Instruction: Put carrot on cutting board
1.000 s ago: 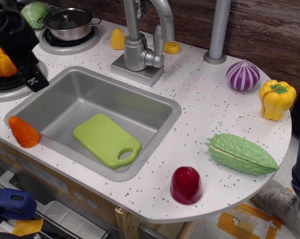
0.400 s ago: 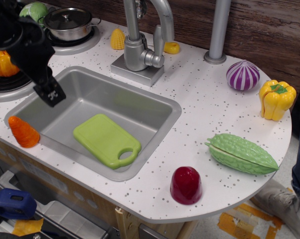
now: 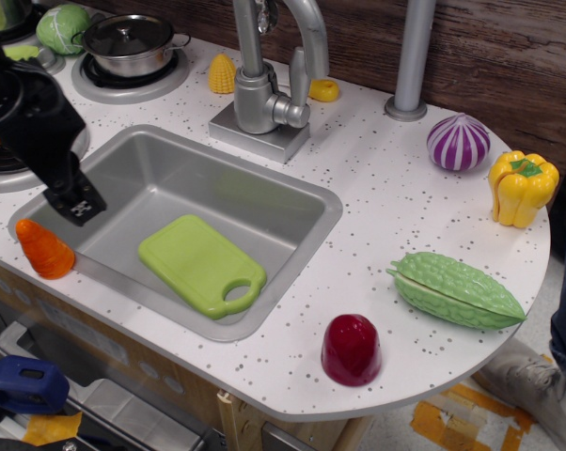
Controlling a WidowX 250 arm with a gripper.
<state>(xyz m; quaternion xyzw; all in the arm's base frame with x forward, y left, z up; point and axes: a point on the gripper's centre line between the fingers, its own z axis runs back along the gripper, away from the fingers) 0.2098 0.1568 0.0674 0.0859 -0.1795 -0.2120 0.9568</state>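
The carrot [image 3: 43,249], a stubby orange cone, stands on the counter at the sink's front left corner. The lime-green cutting board [image 3: 196,262] lies flat on the floor of the grey sink [image 3: 302,193], handle hole towards the front right. My black gripper [image 3: 74,202] hangs over the sink's left rim, just above and to the right of the carrot, not touching it. I see it side-on, so I cannot tell how its jaws stand. It holds nothing that I can see.
A faucet [image 3: 259,94] stands behind the sink. A pot [image 3: 128,42] sits on the stove at the back left. A red toy [image 3: 351,349], green gourd [image 3: 457,289], yellow pepper [image 3: 520,188], purple onion [image 3: 458,142] and corn [image 3: 223,73] lie on the counter.
My gripper has moved from the stove at the far left forward to the sink's left rim, ending close above the carrot. Nothing else has moved.
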